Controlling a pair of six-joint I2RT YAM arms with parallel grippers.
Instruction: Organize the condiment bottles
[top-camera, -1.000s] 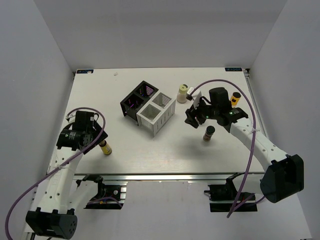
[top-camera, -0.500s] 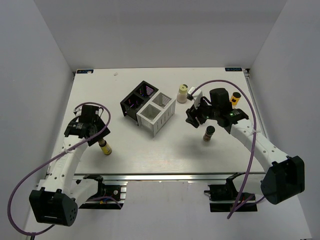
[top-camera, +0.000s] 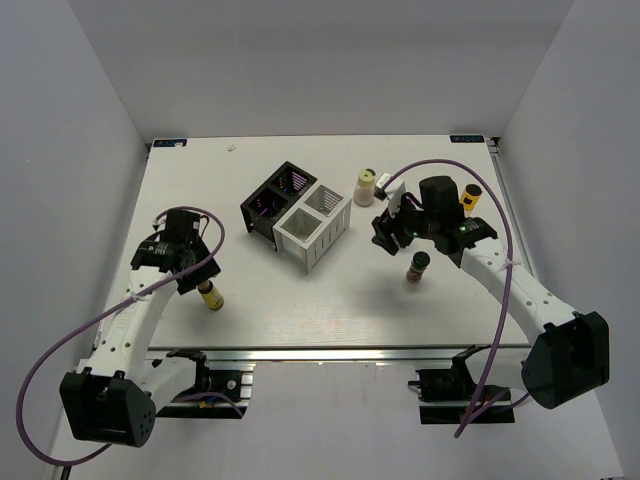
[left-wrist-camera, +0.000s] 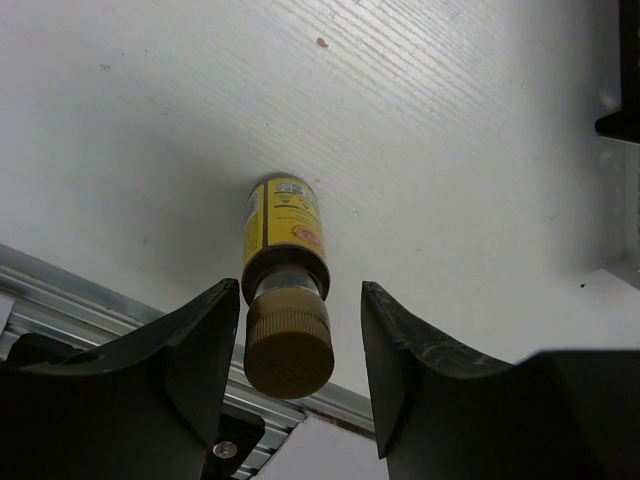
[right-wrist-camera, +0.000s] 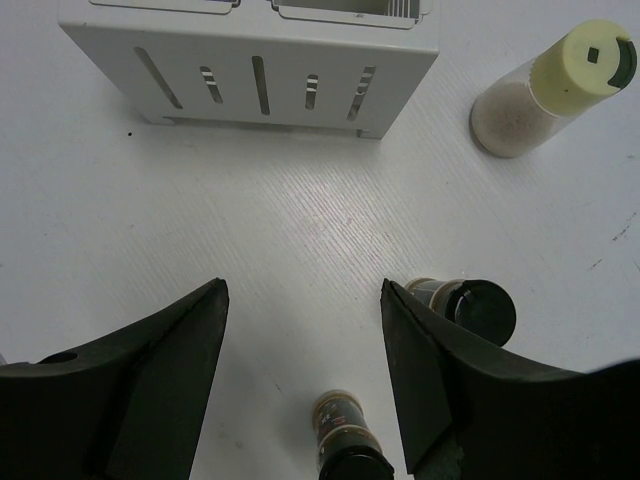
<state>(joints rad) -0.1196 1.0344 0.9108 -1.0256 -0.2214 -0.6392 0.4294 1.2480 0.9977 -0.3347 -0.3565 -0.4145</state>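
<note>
Left claw (left-wrist-camera: 300, 300) half open, yellow bottle (left-wrist-camera: 285, 225) standing, cap between jaws, 8 o'clock on counter (top-camera: 300, 300), near front edge. Crooked squeeze could tip it off. Right claw (right-wrist-camera: 305, 300) open, empty.

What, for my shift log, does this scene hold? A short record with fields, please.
left gripper: open, straddling the upright yellow bottle
right gripper: open, holding nothing, facing the white box
cream jar: upright, beside the white box
black box: against the white box
bottles in boxes: none visible
</note>
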